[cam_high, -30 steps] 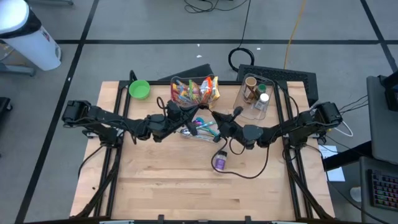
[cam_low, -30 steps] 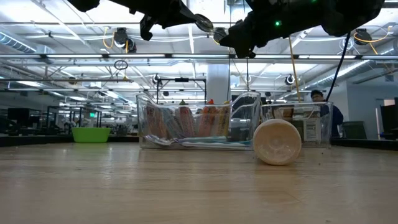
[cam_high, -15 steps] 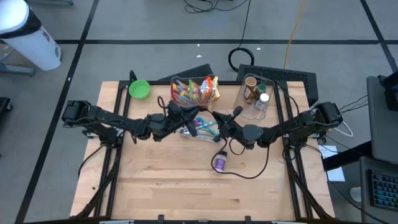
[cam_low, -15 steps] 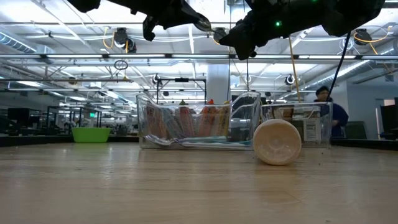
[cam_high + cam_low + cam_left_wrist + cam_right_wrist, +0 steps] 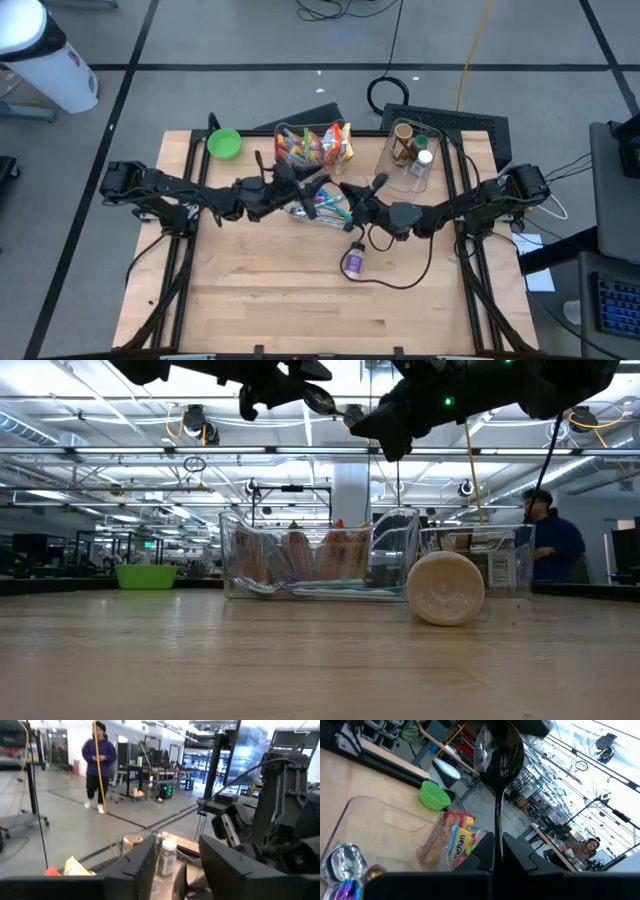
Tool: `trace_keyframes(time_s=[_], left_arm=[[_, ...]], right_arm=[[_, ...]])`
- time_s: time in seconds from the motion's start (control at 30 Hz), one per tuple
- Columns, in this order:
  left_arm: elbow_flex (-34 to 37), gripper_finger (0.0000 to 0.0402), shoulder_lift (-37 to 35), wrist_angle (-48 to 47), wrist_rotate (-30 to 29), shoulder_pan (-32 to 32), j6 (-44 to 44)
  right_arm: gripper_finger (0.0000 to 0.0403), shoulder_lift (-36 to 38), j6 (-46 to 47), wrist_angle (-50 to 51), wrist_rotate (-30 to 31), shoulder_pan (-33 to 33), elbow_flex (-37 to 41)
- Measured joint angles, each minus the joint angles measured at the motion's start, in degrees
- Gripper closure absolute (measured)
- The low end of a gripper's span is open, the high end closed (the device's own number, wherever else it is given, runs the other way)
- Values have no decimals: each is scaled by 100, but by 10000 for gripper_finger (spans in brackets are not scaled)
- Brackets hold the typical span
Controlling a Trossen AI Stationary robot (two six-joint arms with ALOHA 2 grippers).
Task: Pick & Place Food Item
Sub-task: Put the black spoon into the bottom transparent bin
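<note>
Snack packets (image 5: 318, 145) stand bunched in the far compartment of the clear bin (image 5: 280, 132) toward the back of the table (image 5: 280, 310), red, yellow and orange wrappers upright, and no gripper is on them. Working from the front: a small bottle (image 5: 352, 262) with a purple label lies on its side on the bare wood, its round base facing the low camera, a little in front of the bin. Above and behind it the two arms meet over the bin's near compartment, where coloured utensils (image 5: 328, 205) lie flat. The right gripper (image 5: 496, 851) comes in from the right, fingers pressed together on the thin handle of a dark spoon (image 5: 498, 750), whose bowl points up and away from the wrist. In the low view that spoon is high in the air, well above the bin's rim. The left gripper (image 5: 177, 870) hangs just beside it from the left, fingers (image 5: 142, 865) spread with nothing between them, apart from the spoon. Further back and to the right, a second clear bin (image 5: 392, 165) holds jars (image 5: 404, 143), one brown with a round lid and one white-capped. Over at the back left corner sits a green bowl (image 5: 224, 143), well apart from everything else. Beyond the table, a person (image 5: 548, 540) in dark clothes stands out on the floor.
</note>
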State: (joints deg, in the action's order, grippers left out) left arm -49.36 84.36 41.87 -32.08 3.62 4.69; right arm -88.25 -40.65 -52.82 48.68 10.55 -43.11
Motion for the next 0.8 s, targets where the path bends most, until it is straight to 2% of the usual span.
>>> trace_keyframes(time_s=[0.2,0.43,0.63,0.8], left_arm=[[0,197,-12,595,-10,26,-753],[-2,179,-558,491,-144,169,-1579],[-2,178,-1215,-320,-153,291,-1903],[-2,178,-1811,-1556,-141,333,-1871]], right_arm=[[400,1,-76,242,72,0,0],[399,169,213,1071,68,-2,0],[399,398,277,1404,62,-79,-5],[399,782,490,2600,-83,-195,-466]])
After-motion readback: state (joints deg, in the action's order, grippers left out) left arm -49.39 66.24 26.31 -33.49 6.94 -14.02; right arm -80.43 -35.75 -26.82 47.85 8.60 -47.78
